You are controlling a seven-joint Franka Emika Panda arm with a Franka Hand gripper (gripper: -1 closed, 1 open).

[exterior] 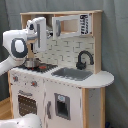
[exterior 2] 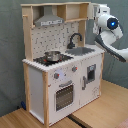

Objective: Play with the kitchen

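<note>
I'm holding my gripper point(exterior: 54, 33) up at the kitchen's point(exterior 2: 60, 75) top shelf, beside the microwave point(exterior: 73, 25). Can't tell finger state. Kitchen is standing on the wood tabletop point(exterior 2: 100, 112); a pot point(exterior 2: 51, 56) is sitting on the stove, sink point(exterior: 72, 74) and faucet point(exterior: 84, 59) alongside.

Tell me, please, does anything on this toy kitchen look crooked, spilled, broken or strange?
Nothing stands out. The white and light wood toy kitchen stands upright, the small metal pot sits level on the stove, the black curved faucet is upright beside the grey sink, and no spill shows.
</note>
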